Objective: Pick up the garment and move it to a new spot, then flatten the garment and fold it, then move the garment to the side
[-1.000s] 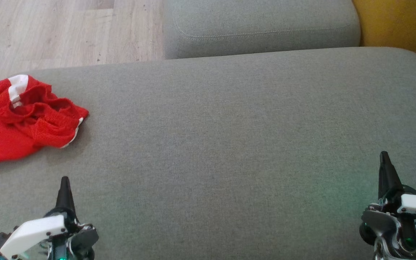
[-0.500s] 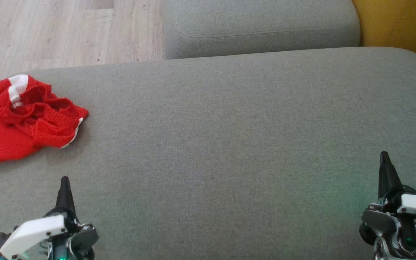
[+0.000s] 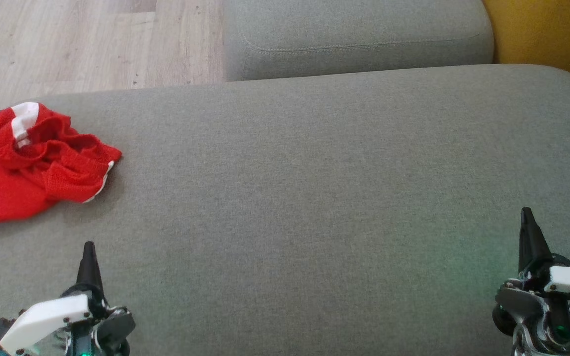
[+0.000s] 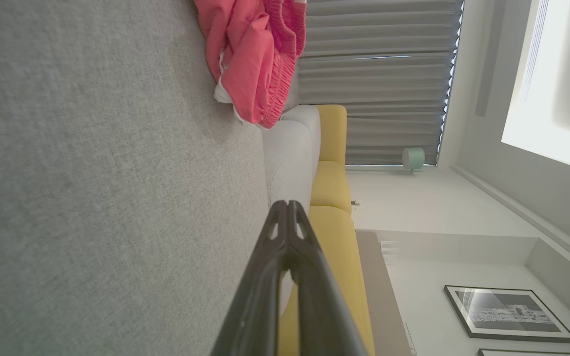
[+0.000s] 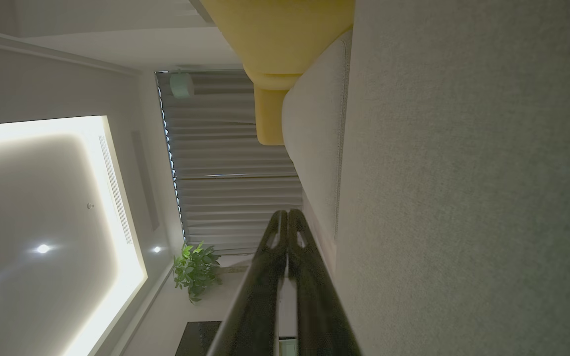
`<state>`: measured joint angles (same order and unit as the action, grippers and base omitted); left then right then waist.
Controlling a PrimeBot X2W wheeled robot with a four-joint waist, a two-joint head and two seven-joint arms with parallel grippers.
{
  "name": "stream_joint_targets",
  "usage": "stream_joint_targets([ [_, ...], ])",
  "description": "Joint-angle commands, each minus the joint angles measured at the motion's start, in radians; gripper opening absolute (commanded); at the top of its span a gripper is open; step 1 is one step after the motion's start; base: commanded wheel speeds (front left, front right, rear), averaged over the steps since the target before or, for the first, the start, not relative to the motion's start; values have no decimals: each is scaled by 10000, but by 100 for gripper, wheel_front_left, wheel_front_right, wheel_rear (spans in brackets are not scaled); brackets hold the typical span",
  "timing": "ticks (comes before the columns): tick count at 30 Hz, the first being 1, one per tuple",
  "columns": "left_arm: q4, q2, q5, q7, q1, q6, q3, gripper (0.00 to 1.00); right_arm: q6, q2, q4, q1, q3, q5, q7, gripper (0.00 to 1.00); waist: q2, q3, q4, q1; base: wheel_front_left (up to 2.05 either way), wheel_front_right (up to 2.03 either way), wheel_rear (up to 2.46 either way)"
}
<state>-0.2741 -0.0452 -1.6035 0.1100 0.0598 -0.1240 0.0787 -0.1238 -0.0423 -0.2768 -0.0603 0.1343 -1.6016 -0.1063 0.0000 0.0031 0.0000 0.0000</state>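
The garment is a crumpled red mesh piece with white trim, lying at the far left of the grey cushion; the left wrist view shows the garment at its top edge. My left gripper rests at the lower left, shut and empty, a little nearer than the garment and slightly right of it. In its own view the left gripper has both fingers pressed together. My right gripper stands at the lower right, shut and empty, far from the garment. The right gripper shows closed tips in its wrist view.
A second grey cushion lies behind the main one. Wooden floor shows at the upper left, past the cushion's edge. A yellow sofa part sits at the upper right.
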Motion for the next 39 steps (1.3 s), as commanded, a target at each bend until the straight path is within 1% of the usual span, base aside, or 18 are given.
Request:
stream_joint_targets([
  [1,292,-50,-54,30,482,-67,348,0,-69,-79,320,-476,-209,-74,-66,0,0,0,0,0,0,0,0],
  [16,292,-50,-54,30,482,-67,347,0,-69,-79,320,-476,-209,-74,-66,0,0,0,0,0,0,0,0],
  [17,-24,4,0,-2,-4,8,-7,100,0,4,-30,5,-5,3,2,100,0,0,0,0,0,0,0],
  [21,-483,21,9,-28,-278,9,-80,100,9,24,-517,307,-55,9,28,100,0,-6,1,0,0,0,0],
  [31,-243,15,188,-325,-442,36,-301,100,3,16,-361,425,-310,237,322,100,0,-114,19,0,0,0,0],
  [39,106,10,916,-563,-469,142,-495,100,-2,9,-151,465,-386,962,557,100,0,-195,43,0,0,0,0],
])
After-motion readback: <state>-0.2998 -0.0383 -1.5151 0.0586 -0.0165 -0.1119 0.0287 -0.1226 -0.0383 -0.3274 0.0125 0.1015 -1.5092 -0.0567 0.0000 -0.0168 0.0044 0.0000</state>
